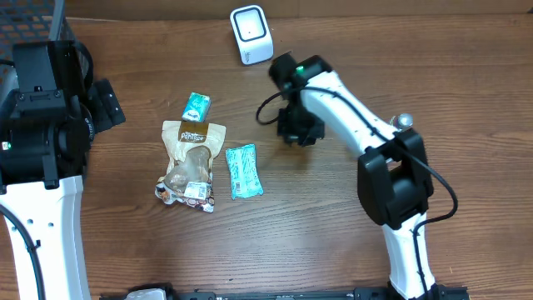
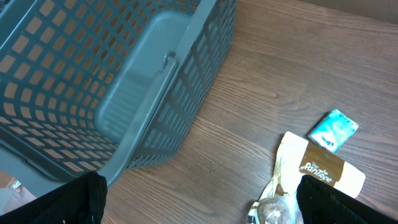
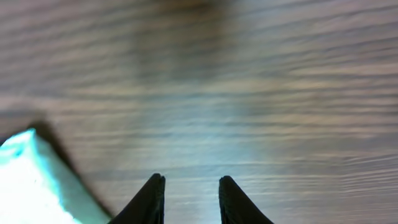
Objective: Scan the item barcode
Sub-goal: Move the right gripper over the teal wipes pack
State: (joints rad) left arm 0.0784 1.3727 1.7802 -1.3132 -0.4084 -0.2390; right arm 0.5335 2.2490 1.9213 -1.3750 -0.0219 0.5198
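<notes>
At the lower left of my right wrist view a bright teal corner (image 3: 28, 183) is cut off and badly blurred; I cannot tell which packet it is. Overhead, the flat teal packet (image 1: 244, 171) lies with its long axis nearly top to bottom, left of and below my right gripper (image 1: 299, 130), apart from it. The gripper's fingers (image 3: 149, 199) stand slightly parted, holding nothing.
</notes>
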